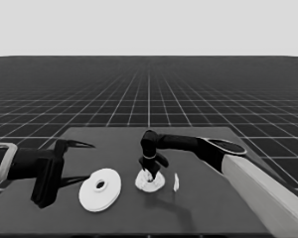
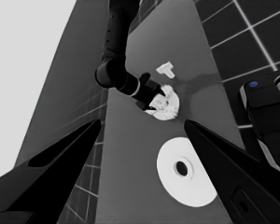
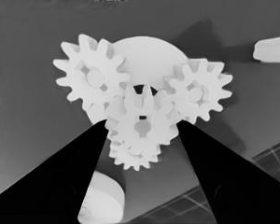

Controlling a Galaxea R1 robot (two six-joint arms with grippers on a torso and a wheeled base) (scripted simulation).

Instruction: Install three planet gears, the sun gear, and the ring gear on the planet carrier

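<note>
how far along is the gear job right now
Done: three gears sit around the smaller round part. In hand: the right gripper is over that part with a fourth gear between its fingers, at the centre. Left: the larger round part lies beside it, not yet on top. The left gripper waits, open.

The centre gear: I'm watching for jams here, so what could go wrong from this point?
1. The centre gear, pinched by the right gripper, overlaps the lower gear; its teeth may ride on top instead of meshing on the smaller round part.
2. The thin white piece lies close by; a retreating arm might knock it.
The left gripper waits open at the table's left end.
</note>
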